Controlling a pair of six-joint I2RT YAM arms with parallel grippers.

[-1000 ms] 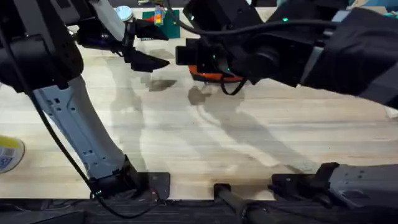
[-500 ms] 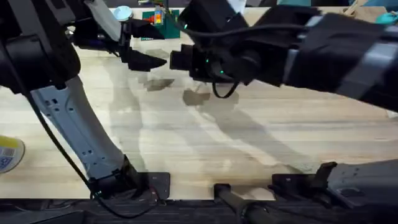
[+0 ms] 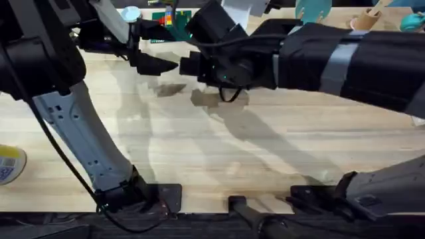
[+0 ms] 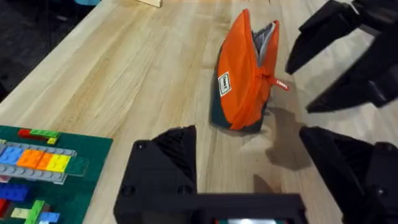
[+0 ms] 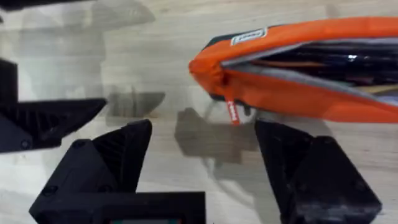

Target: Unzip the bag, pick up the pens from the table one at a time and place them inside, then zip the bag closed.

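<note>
The orange bag (image 4: 241, 81) stands on its navy base on the table (image 4: 124, 68), its zipper open along the top. The red zipper pull (image 5: 231, 112) hangs at one end. Through the slit, dark glossy pens (image 5: 323, 58) lie inside the bag (image 5: 298, 99). My left gripper (image 4: 255, 168) is open, a short way from the bag's near end. My right gripper (image 5: 205, 162) is open too, just off the end with the pull, empty. In the overhead view the right arm (image 3: 265, 60) covers the bag and the left gripper (image 3: 159, 48) faces it.
A green plate with coloured toy bricks (image 4: 37, 168) lies beside the left gripper, also at the table's back (image 3: 166, 18). A yellow tape roll (image 3: 8, 164) sits at the left edge. Teal and tan items (image 3: 312, 9) stand at the far right back.
The right arm has come down and slightly left, so the orange bag seen earlier in the overhead view is now covered. The left arm has held still.
</note>
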